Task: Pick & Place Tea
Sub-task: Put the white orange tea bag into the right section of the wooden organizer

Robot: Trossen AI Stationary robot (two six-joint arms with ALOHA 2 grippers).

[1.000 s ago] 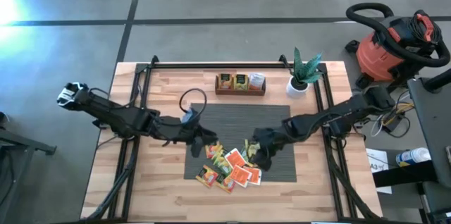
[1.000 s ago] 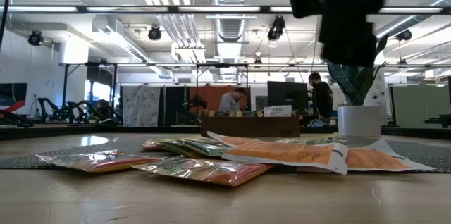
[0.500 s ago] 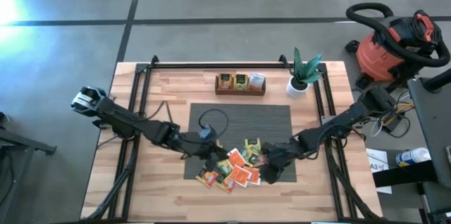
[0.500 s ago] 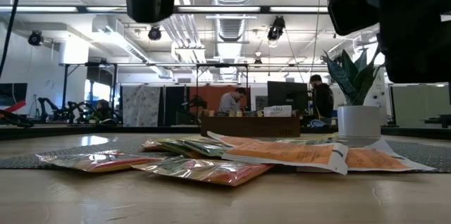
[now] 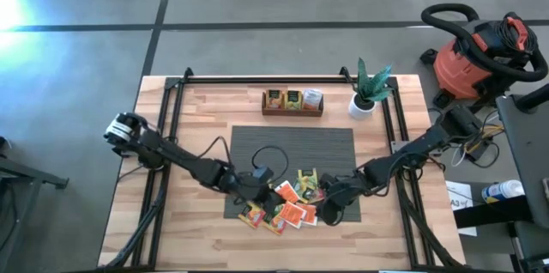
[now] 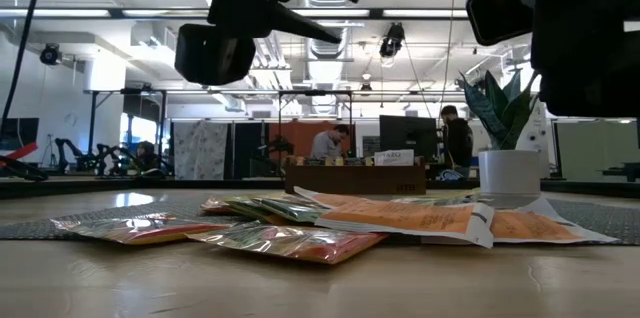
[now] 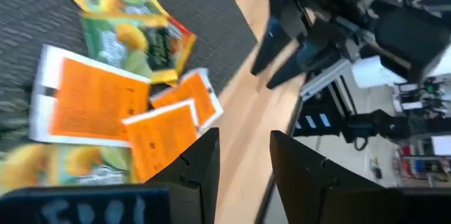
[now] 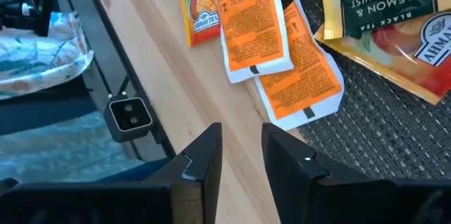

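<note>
The left pincer (image 5: 262, 192) and right pincer (image 5: 331, 207), both parted and empty, flank the overlapping tea (image 5: 286, 203) sachets on the grey mat (image 5: 292, 146); closing here risks collision or pinching several.

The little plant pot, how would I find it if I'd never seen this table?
Start at the light wooden table and go to its far edge, where a long dark brown wooden tray sits. Just right of that tray stands the small white round plant pot. It is the only thing with spiky green leaves sticking up.
</note>
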